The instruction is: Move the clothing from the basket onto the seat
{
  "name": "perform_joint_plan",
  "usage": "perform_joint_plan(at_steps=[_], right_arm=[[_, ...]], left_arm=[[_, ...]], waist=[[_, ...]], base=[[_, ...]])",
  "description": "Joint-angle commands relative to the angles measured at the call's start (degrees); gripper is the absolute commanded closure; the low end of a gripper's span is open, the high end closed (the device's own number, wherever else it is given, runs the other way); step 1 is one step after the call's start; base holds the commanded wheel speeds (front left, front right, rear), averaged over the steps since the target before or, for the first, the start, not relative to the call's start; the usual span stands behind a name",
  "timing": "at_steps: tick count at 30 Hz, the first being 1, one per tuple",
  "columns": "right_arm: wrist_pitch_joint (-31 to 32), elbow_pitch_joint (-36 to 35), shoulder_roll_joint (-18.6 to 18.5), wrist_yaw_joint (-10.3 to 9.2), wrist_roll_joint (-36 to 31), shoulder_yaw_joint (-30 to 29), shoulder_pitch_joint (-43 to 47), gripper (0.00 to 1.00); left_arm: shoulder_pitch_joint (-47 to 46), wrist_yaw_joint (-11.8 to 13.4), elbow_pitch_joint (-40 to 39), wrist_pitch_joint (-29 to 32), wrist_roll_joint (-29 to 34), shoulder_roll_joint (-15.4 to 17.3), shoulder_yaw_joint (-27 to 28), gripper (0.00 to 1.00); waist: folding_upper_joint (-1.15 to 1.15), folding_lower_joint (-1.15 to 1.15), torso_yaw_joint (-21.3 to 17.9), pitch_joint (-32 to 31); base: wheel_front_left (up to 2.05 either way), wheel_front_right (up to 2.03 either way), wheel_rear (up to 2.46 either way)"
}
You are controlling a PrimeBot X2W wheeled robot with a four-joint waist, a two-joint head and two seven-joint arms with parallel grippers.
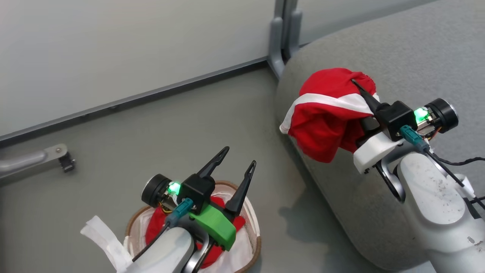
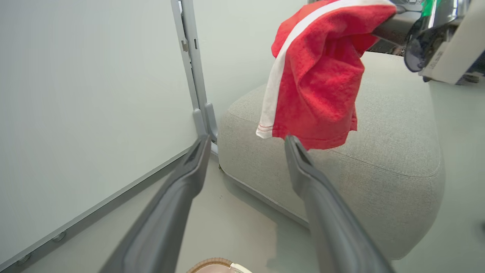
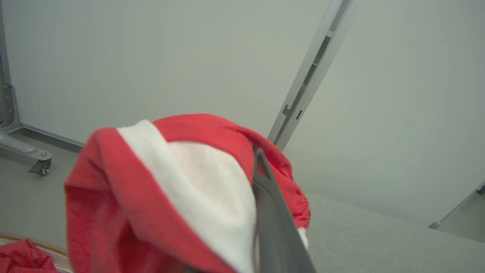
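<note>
While the right gripper [image 1: 356, 94] is up over the left edge of the seat [image 1: 409, 53], its jaws are pinched shut on a red garment [image 1: 326, 121] with a white stripe. One dark jaw lies on top of the cloth and the other is hidden under it. The red garment hangs down in a bunch from the jaws, over the rounded left corner of the big grey seat (I cannot tell if its low end touches the cushion). The seat sits on the right side of the floor [image 1: 170, 125], and its far left corner is just beside a grey post [image 1: 282, 34] that stands at the wall [image 1: 113, 45]. Near and to the left, the basket [image 1: 258, 239] stands on the floor, well apart from the hanging cloth. It has a brown rim and a white liner [image 1: 242, 254] inside. A second red garment [image 1: 154, 225] lies crumpled in the basket on the liner. The left gripper [image 1: 240, 156] is above the basket with its jaws spread wide and nothing between them. They point toward the far side, up and away from the basket. Far off on the left, a grey leg [image 1: 34, 161] with a small wheel rests on the floor by the wall.
</note>
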Motion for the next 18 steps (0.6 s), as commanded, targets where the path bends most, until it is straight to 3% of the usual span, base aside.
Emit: perform_joint_plan(at_steps=[1, 9, 18], right_arm=[[0.0, -0.5, 0.5, -0.07, -0.3, -0.6, 1.1, 1.0], [0.0, -1.3, 1.6, -0.07, -0.1, -3.1, 2.2, 1.0], [0.0, -0.3, 0.4, -0.08, -0.1, -5.7, -1.4, 1.0]], left_arm=[[-1.4, -0.4, 0.4, 0.0, 0.6, 0.3, 0.1, 0.0], [-3.3, -1.3, 2.0, -0.1, 2.3, 0.1, -0.5, 0.0], [-5.0, -1.6, 2.2, 0.0, 2.9, 0.2, -1.0, 0.0]], waist=[[0.0, 0.0, -8.3, 5.4], [0.0, 0.0, -13.0, 9.0], [0.0, 0.0, -10.1, 12.6]], base=[[0.0, 0.0, 0.0], [0.0, 0.0, 0.0], [0.0, 0.0, 0.0]])
